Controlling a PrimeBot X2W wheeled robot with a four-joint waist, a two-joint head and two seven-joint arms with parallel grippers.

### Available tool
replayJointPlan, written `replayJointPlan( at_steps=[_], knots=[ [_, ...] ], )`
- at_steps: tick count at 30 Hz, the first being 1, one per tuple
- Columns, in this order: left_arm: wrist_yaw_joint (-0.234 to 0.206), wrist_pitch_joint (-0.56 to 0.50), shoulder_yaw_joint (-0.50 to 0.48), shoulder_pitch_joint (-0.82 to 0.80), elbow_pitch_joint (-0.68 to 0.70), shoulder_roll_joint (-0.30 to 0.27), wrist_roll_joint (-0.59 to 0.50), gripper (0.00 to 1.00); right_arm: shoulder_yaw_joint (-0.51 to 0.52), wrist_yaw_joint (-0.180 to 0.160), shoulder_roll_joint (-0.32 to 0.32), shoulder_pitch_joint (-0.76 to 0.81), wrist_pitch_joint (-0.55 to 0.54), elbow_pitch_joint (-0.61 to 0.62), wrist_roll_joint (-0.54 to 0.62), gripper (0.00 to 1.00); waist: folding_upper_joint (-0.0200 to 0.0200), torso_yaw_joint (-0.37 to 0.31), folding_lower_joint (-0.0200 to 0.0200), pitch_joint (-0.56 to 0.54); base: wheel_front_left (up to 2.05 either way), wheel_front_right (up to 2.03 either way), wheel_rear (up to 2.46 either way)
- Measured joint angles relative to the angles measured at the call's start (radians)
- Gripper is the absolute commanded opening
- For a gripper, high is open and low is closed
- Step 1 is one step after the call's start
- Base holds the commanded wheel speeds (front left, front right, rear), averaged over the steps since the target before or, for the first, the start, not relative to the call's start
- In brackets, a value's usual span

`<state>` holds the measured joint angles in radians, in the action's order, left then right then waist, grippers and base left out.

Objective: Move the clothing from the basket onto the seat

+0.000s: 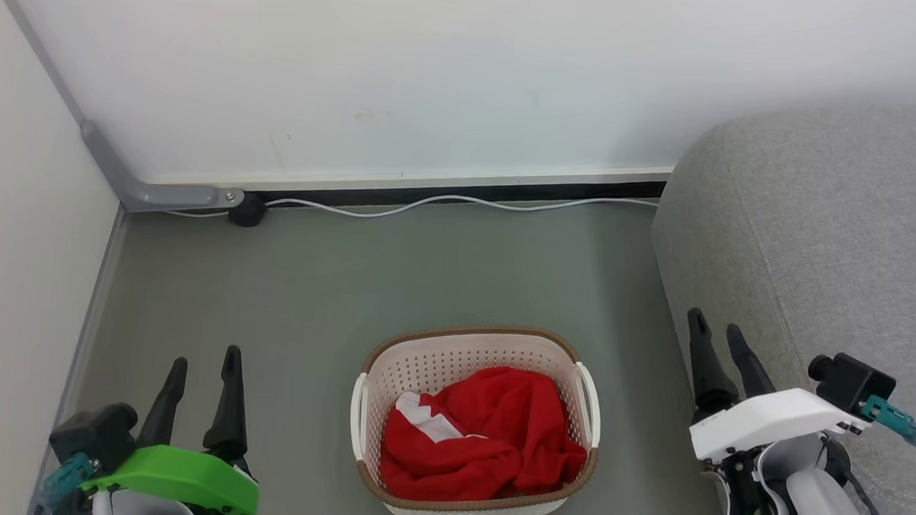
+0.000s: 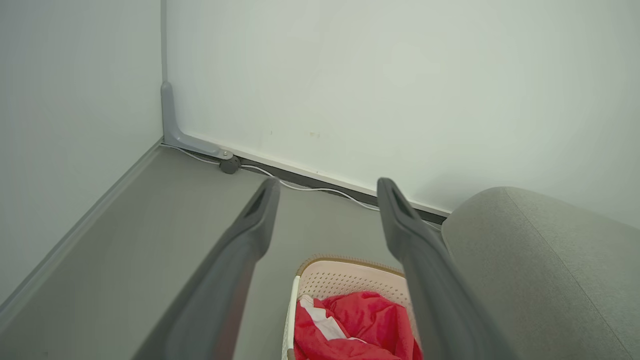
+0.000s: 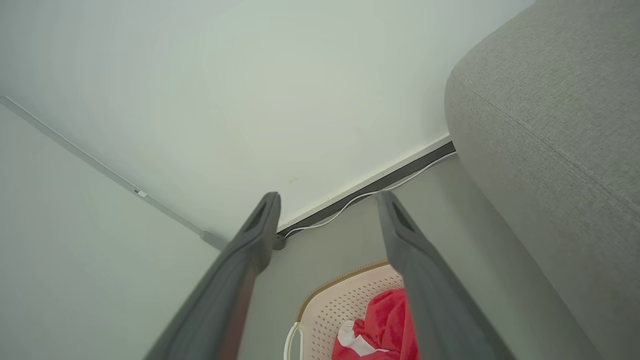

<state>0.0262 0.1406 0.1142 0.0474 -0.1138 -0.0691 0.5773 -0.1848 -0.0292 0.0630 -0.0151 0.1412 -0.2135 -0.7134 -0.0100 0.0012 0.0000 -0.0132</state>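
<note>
I see both sets of jaws spread apart and empty: my left gripper (image 1: 206, 357) hangs left of the basket (image 1: 466, 357), my right gripper (image 1: 714, 321) near the seat (image 1: 832, 225). The clothing (image 1: 490, 434) lies bunched inside the basket, which stands on the floor (image 1: 312, 283) between the 2 grippers.

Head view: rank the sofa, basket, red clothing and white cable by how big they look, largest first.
1. Sofa, though cut off by the frame edge.
2. Basket.
3. Clothing, inside the basket.
4. Cable: longer than the basket but thin, so least area.
</note>
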Motion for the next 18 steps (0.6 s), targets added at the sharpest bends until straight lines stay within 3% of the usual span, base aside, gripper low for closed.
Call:
replayJointPlan(
  at_steps=[18],
  knots=[
    [-0.028, 0.064, 0.04, 0.026, 0.039, -0.001, -0.25, 1.0, -0.065, -0.034, 0.005, 0.004, 0.062, 0.011, 0.224, 1.0, 0.0, 0.001, 0.0, -0.002, 0.0, 0.0, 0.0]
  ],
)
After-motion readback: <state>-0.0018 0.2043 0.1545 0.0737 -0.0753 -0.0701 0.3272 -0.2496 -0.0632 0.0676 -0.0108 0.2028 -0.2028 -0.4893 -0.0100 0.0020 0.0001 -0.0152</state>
